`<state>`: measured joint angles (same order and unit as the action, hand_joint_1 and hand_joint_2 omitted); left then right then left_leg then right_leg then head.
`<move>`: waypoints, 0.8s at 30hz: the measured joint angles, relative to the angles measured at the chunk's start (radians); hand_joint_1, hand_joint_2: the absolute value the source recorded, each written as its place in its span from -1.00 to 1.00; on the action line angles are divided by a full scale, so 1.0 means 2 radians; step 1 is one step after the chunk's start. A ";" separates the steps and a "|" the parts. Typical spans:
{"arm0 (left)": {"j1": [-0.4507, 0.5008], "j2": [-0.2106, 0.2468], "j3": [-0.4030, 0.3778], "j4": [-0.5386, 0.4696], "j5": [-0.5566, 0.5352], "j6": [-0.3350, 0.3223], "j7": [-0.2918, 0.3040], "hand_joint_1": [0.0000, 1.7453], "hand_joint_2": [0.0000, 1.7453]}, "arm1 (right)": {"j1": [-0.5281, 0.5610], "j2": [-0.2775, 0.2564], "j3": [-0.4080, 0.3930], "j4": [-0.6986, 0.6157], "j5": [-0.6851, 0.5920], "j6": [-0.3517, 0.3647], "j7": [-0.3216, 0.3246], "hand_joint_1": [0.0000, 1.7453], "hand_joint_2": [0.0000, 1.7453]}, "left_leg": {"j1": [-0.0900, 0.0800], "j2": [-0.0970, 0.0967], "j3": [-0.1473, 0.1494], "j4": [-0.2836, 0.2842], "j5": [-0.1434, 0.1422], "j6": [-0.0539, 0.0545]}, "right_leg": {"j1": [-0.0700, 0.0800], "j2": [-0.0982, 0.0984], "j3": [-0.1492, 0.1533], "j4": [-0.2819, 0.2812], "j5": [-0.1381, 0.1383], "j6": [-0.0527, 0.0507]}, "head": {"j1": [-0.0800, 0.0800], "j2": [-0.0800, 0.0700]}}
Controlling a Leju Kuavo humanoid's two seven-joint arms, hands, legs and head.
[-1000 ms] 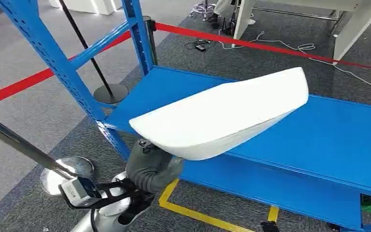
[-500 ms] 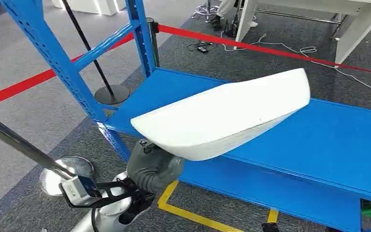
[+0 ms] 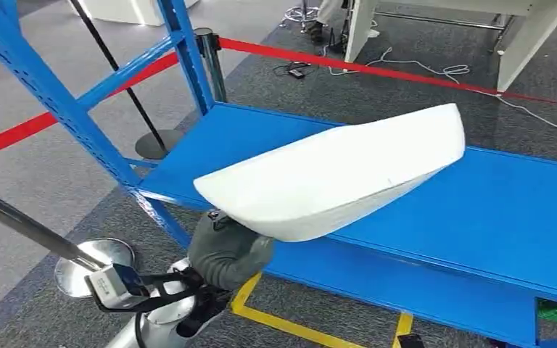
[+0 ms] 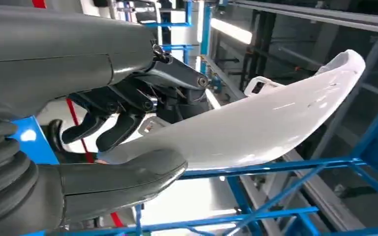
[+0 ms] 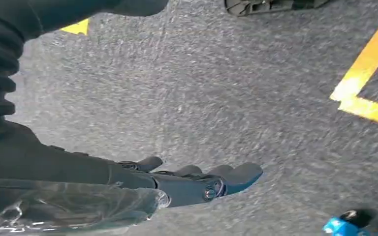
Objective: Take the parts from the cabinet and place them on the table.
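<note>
A long, curved white shell part (image 3: 333,174) hangs in the air over the front edge of the blue cabinet shelf (image 3: 508,210). My left hand (image 3: 225,250) grips it from below at its near end. In the left wrist view the same white part (image 4: 266,128) lies between the thick grey thumb (image 4: 128,177) and the dark fingers (image 4: 113,123). My right hand (image 5: 197,184) hangs over grey carpet with its fingers stretched out and nothing in them.
Blue cabinet uprights (image 3: 58,101) and a cross brace stand at the left. A red barrier belt (image 3: 377,69) runs between posts behind the shelf. A chrome post with a round base (image 3: 91,261) stands by my left arm. Yellow floor tape (image 3: 290,322) lies below the shelf.
The whole head view has shifted a little, so the camera moved. The white part stays in my left hand at about the same place in view.
</note>
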<state>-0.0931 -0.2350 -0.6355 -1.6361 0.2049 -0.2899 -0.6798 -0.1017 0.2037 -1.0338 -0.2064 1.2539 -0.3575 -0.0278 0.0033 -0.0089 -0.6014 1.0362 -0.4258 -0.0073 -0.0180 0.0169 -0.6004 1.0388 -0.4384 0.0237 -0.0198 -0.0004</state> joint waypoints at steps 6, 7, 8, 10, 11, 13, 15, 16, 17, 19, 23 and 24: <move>-0.006 -0.002 -0.004 0.002 0.017 -0.012 0.000 0.86 1.00 | 0.000 -0.001 0.000 0.000 0.002 -0.004 0.039 -1.00 1.00 | 0.002 0.000 0.007 -0.023 -0.001 0.005 | 0.001 -0.002 -0.006 0.004 -0.006 0.019 | 0.002 0.000; -0.008 -0.002 -0.006 0.003 0.018 -0.013 0.000 0.86 1.00 | 0.000 -0.001 0.000 0.000 0.002 -0.005 0.045 -1.00 1.00 | 0.002 0.001 0.008 -0.023 -0.002 0.008 | 0.001 -0.004 -0.017 0.031 -0.023 0.020 | 0.004 0.000; -0.009 -0.002 -0.007 0.004 0.019 -0.015 0.000 0.86 1.00 | 0.000 -0.002 0.000 0.000 0.001 -0.005 0.052 -1.00 1.00 | 0.002 0.001 0.008 -0.023 -0.002 0.008 | 0.001 -0.004 -0.034 0.068 -0.042 0.021 | 0.005 0.000; -0.009 -0.001 -0.008 0.006 0.020 -0.019 0.001 0.86 1.00 | 0.001 -0.002 0.000 0.000 -0.001 -0.005 0.060 -1.00 1.00 | 0.001 0.001 0.008 -0.023 -0.003 0.010 | 0.002 -0.004 -0.070 0.142 -0.069 0.024 | 0.005 0.000; -0.009 -0.001 -0.009 0.008 0.020 -0.019 0.001 0.86 1.00 | 0.002 -0.002 -0.001 0.000 -0.002 -0.005 0.062 -1.00 1.00 | 0.001 0.001 0.009 -0.023 -0.003 0.010 | 0.002 -0.004 -0.074 0.148 -0.064 0.024 | 0.004 0.000; -0.010 -0.001 -0.011 0.010 0.019 -0.021 0.001 0.86 1.00 | 0.001 -0.002 -0.001 0.000 -0.002 -0.005 0.063 -1.00 1.00 | 0.001 0.001 0.011 -0.022 -0.004 0.009 | 0.001 -0.004 -0.048 0.094 -0.028 0.023 | 0.005 0.000; -0.012 -0.001 -0.014 0.011 0.019 -0.021 0.002 0.86 1.00 | 0.000 -0.002 -0.001 0.000 -0.002 -0.005 0.063 -1.00 1.00 | 0.001 0.000 0.014 -0.020 -0.007 0.004 | -0.001 -0.006 -0.004 0.005 0.007 0.024 | 0.005 0.000; -0.013 -0.001 -0.015 0.011 0.018 -0.021 0.002 0.86 1.00 | -0.001 -0.002 -0.001 0.000 -0.002 -0.004 0.063 -1.00 1.00 | -0.003 0.000 0.011 -0.018 -0.009 0.001 | 0.001 -0.004 0.003 -0.002 -0.001 0.022 | 0.006 0.000; -0.014 -0.001 -0.016 0.012 0.018 -0.021 0.002 0.86 1.00 | -0.001 -0.002 -0.001 0.000 -0.002 -0.004 0.063 -1.00 1.00 | -0.004 -0.001 0.011 -0.017 -0.008 0.000 | 0.000 -0.002 0.000 -0.001 0.001 0.015 | 0.004 0.000; -0.015 -0.001 -0.018 0.012 0.017 -0.021 0.002 0.86 1.00 | 0.000 -0.002 -0.001 0.000 -0.003 -0.004 0.063 -1.00 1.00 | -0.002 -0.001 0.011 -0.020 -0.006 -0.004 | 0.003 -0.002 -0.002 0.000 0.001 0.009 | 0.003 0.000; -0.016 0.000 -0.020 0.012 0.015 -0.021 0.005 0.86 1.00 | -0.001 -0.002 -0.002 0.000 -0.003 -0.004 0.062 -1.00 1.00 | -0.001 0.000 -0.017 0.042 -0.048 -0.015 | 0.000 -0.003 -0.001 -0.002 0.003 -0.002 | -0.002 0.000; -0.016 0.000 -0.020 0.012 0.014 -0.020 0.006 0.86 1.00 | -0.001 -0.002 -0.002 0.000 -0.003 -0.004 0.062 -1.00 1.00 | -0.001 0.000 -0.040 0.087 -0.068 -0.016 | 0.000 -0.003 -0.002 -0.002 0.002 -0.003 | -0.002 0.000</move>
<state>-0.1256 -0.2350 -0.6752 -1.6121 0.2331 -0.3300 -0.6680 -0.1030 0.2003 -1.0376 -0.2068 1.2470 -0.3658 0.0957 0.0022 -0.0082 -0.6805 1.2103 -0.5626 -0.0400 -0.0187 0.0102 -0.6041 1.0342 -0.4336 0.0179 -0.0240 -0.0004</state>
